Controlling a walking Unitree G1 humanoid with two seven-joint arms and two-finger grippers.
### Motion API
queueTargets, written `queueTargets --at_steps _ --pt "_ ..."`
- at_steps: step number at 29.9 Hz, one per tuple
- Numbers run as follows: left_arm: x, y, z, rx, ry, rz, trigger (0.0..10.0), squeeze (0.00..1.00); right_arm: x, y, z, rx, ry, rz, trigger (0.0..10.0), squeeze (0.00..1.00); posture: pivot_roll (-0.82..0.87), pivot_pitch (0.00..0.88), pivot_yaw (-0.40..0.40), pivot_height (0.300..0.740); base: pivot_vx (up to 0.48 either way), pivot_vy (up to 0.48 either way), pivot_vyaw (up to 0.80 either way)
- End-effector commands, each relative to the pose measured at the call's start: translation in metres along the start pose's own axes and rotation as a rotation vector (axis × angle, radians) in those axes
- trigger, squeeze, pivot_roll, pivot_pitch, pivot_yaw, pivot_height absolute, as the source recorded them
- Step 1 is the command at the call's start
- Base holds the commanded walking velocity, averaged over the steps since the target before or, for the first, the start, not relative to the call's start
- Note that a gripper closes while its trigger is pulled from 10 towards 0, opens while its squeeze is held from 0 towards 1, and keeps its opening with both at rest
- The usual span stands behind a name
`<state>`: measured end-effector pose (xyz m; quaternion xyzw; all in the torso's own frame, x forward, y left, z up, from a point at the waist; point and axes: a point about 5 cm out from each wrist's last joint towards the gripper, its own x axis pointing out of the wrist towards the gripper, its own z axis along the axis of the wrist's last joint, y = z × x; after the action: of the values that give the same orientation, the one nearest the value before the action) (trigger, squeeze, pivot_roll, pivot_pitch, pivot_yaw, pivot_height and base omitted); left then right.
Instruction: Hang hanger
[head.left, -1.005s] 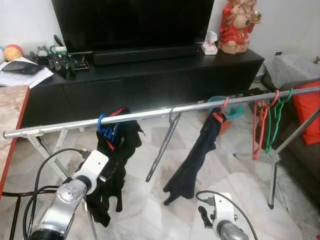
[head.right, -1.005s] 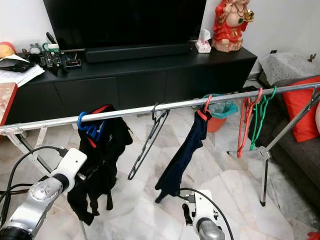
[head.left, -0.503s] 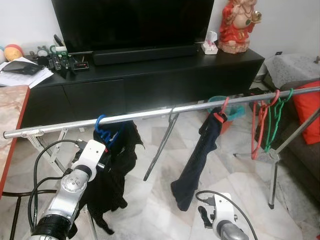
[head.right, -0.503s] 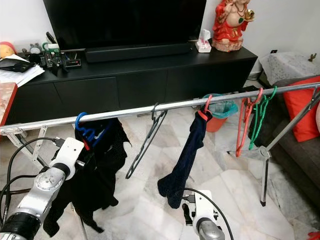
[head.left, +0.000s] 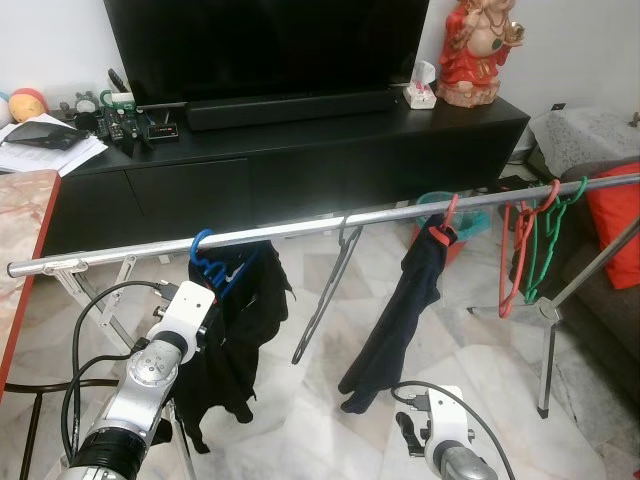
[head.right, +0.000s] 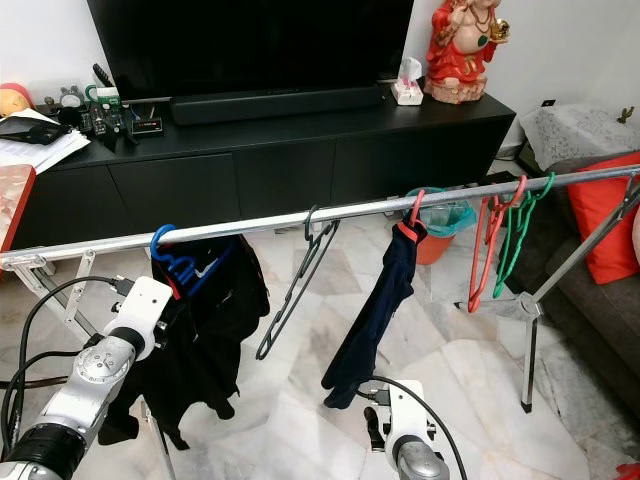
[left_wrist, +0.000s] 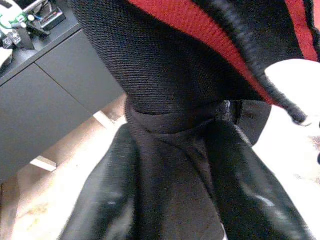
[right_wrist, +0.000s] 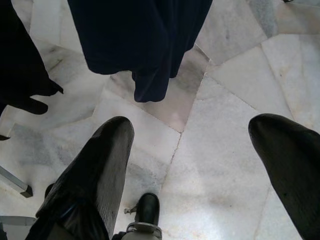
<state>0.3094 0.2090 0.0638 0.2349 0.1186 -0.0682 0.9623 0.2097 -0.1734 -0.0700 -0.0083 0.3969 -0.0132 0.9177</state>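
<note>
Rail (head.left: 300, 229) — empty hanger (head.left: 322, 305) between black garment (head.left: 240, 330), navy garment (head.left: 395, 325).

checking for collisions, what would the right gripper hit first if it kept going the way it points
Most likely the marble floor. The right gripper points down with its fingers spread wide and bare floor between them. The dark blue garment hangs further along that line, but how near it is cannot be told.

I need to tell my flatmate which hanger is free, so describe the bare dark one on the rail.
Find the silver rail in front of the black TV cabinet. Near its middle, between the black garment on a blue hanger and the navy garment, hangs the dark hanger. It alone hangs tilted with nothing on it.
</note>
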Motion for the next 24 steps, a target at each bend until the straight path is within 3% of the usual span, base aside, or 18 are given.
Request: queueTargets --at_steps 1,24 --pt "0.002 -0.002 0.001 0.012 -0.004 -0.004 0.0 0.0 0.0 -0.003 0.001 0.005 -0.006 -0.011 10.0 0.0 0.0 0.0 -0.065 0.74 0.0 0.0 0.0" --pt "-0.002 -0.02 0.002 -0.018 -0.037 -0.036 0.0 0.0 -0.001 -0.003 0.0 0.019 -0.01 -0.019 10.0 0.0 0.0 0.0 -0.033 0.74 0.0 0.0 0.0"
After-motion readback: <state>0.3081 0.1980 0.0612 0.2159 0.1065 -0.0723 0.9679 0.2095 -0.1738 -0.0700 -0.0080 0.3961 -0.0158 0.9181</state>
